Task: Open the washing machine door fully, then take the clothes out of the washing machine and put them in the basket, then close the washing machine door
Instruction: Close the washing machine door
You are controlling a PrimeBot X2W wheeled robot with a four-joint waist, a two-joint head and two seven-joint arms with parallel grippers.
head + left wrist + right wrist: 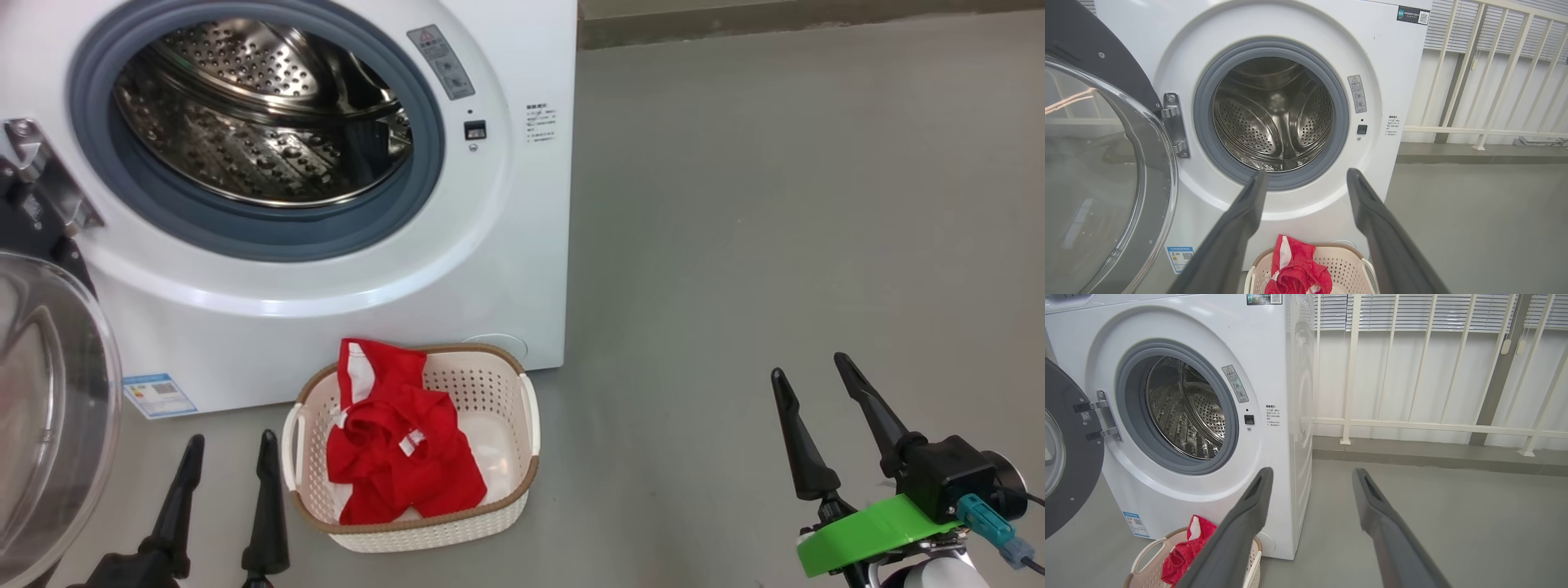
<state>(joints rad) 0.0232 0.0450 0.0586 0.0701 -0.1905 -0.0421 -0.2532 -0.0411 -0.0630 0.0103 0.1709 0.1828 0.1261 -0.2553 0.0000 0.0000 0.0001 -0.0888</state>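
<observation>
The white washing machine (506, 204) stands with its door (49, 408) swung wide open to the left; the steel drum (261, 114) looks bare inside. On the floor before it, the cream basket (522, 482) holds the red clothes (400, 449). My left gripper (231, 445) is open just left of the basket, nothing between its fingers. Far to the right, my right gripper (808, 363) is open over bare floor. The left wrist view looks past its open gripper (1306, 175) into the drum (1274, 118), clothes (1294, 269) below. The right wrist view has its gripper (1310, 473) open, the basket (1147, 559) at lower left.
Grey floor (775, 204) spreads to the right of the machine. A white railing (1412, 424) and a low ledge run behind it. The open door's glass bowl (1090, 171) bulges close by my left arm.
</observation>
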